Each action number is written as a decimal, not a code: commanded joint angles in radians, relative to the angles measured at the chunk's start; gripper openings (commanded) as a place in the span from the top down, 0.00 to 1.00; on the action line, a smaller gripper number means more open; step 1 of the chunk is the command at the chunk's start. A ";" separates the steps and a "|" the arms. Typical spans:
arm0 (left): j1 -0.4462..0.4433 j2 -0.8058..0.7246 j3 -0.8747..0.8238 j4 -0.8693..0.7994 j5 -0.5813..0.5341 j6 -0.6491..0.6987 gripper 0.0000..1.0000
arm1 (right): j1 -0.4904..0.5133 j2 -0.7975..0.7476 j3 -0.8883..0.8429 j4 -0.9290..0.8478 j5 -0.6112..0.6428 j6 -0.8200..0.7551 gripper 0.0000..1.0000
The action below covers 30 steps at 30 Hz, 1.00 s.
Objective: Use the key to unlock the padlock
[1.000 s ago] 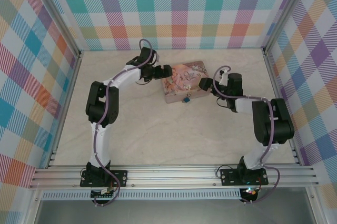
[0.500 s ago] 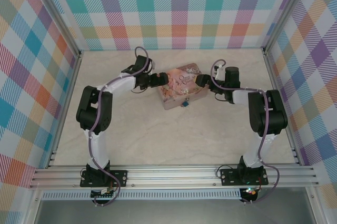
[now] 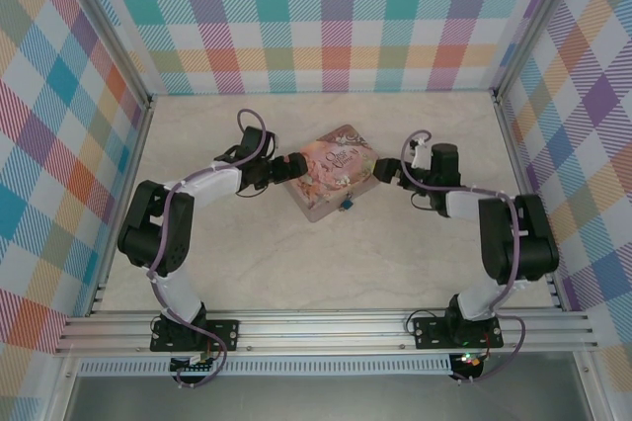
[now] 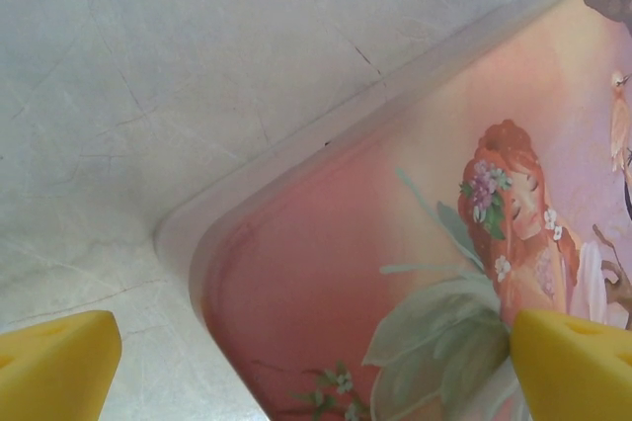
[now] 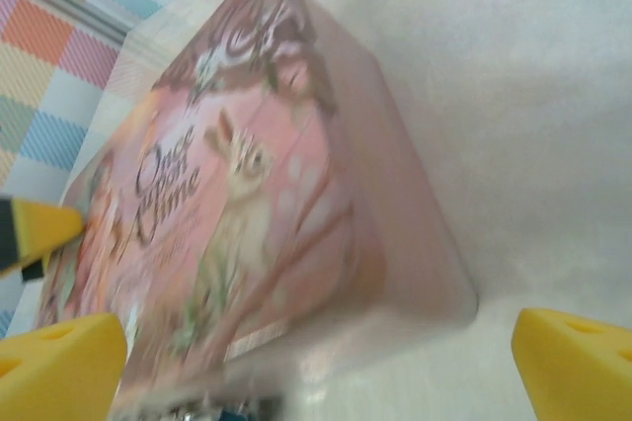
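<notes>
Your pink illustrated tin (image 3: 331, 172) had swung round in the last second and sat diamond-wise, one corner toward the bases. Left gripper (image 3: 292, 166) and right gripper (image 3: 383, 172) had shifted with it and flanked it, both spread wide, holding nothing. The tiny blue-teal padlock (image 3: 348, 207) hung at the tin's near-right edge. My read: you were positioning, unlock not begun. Pale marbled tabletop (image 3: 296, 263), pastel plaid walls (image 3: 336, 16).
</notes>
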 commanded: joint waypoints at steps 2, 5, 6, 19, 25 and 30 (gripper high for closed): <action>-0.010 -0.013 -0.030 -0.036 -0.028 -0.010 0.00 | 0.041 -0.050 -0.128 0.140 -0.132 -0.063 0.05; -0.010 -0.007 -0.022 -0.032 -0.024 -0.013 0.00 | 0.085 -0.021 -0.181 0.257 -0.166 -0.071 0.12; -0.010 -0.002 -0.017 -0.036 -0.029 -0.013 0.00 | 0.103 -0.013 -0.194 0.285 -0.157 -0.074 0.14; -0.010 0.017 0.008 -0.034 -0.035 -0.019 0.00 | 0.230 0.144 -0.189 0.443 -0.063 -0.133 0.36; -0.010 0.019 0.013 -0.034 -0.032 -0.019 0.00 | 0.237 0.199 -0.175 0.469 -0.028 -0.140 0.36; -0.010 0.022 0.012 -0.026 -0.027 -0.028 0.00 | 0.241 0.225 -0.141 0.443 -0.010 -0.160 0.35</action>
